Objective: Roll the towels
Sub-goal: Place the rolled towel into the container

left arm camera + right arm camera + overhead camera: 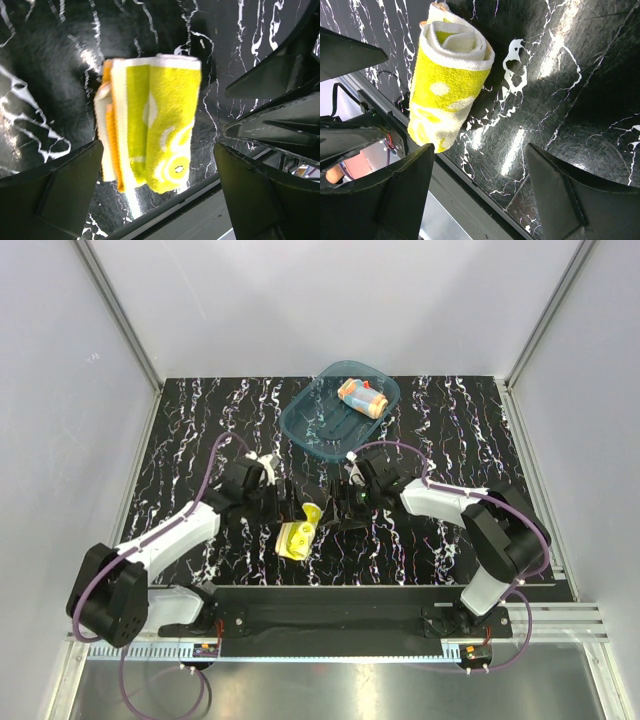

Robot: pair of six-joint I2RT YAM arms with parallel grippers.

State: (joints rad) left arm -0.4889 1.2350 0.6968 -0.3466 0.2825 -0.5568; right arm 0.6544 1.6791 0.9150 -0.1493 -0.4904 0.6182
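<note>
Towels both look rolled: dotted one (pixel 362 396) sits in teal tub (pixel 300 426) far centre, yellow roll (pixel 297 538) lies on worktop (pixel 200 420) btwn pincers. L pincer (pixel 282 502) & R pincer (pixel 340 512) gape wide, holding nothing. I reckon task's approx. done.

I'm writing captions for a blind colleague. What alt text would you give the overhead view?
A rolled yellow towel lies on a black marbled table, with the robot's left gripper and right gripper both open beside it. Behind them, a teal tub holds a second towel, also rolled, light blue with orange dots.
</note>
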